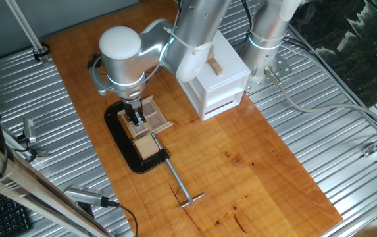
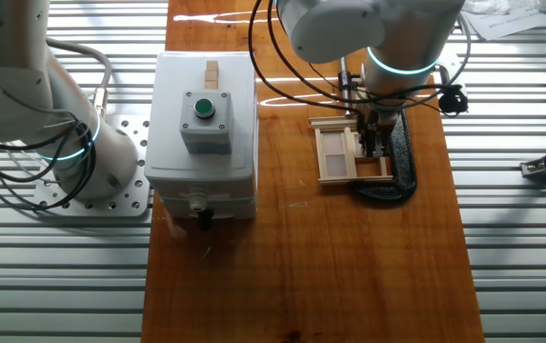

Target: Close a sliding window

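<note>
The sliding window (image 1: 154, 113) is a small light-wood frame set in wooden rails, clamped on a black base (image 1: 119, 128). It also shows in the other fixed view (image 2: 335, 154), where its panes sit at the left end of the rails. My gripper (image 1: 137, 120) points straight down onto the rail assembly, beside the window's frame. In the other view the gripper (image 2: 372, 145) stands at the right part of the rails. Its fingers look close together, with nothing held between them. Whether they touch the frame is hidden by the wrist.
A plain wooden block (image 1: 146, 146) sits in the clamp below the window, with a metal screw handle (image 1: 183, 187) sticking out over the table. A white box with a green button (image 2: 204, 108) stands beside it. A second arm's base (image 2: 72, 152) stands on the metal table.
</note>
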Motion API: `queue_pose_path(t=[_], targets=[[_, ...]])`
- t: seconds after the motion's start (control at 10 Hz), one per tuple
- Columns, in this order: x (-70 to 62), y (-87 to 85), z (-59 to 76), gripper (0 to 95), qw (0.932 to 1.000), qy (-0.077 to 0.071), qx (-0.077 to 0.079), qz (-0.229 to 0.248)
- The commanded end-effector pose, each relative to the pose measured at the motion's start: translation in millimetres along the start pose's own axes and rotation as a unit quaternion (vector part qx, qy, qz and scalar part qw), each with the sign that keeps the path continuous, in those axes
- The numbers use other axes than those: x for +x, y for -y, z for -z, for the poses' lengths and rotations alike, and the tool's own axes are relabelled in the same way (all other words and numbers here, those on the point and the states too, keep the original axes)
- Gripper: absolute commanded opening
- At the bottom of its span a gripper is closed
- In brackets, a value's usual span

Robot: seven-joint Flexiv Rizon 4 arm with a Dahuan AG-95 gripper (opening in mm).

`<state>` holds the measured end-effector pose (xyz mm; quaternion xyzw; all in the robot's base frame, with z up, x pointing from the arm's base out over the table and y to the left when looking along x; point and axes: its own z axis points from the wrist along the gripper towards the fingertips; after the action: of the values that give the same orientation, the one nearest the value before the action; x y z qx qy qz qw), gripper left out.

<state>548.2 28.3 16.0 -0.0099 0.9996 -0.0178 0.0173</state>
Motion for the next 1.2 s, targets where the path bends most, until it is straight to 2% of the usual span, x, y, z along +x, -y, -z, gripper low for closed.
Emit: queue_pose_path(t=[0.1,1.2], targets=[[-0.1,0.0,-0.6,0.0,1.0000,0.000,-0.001,0.000],[1.2,3.6,-0.3,0.0,1.0000,-0.001,-0.003,0.004]])
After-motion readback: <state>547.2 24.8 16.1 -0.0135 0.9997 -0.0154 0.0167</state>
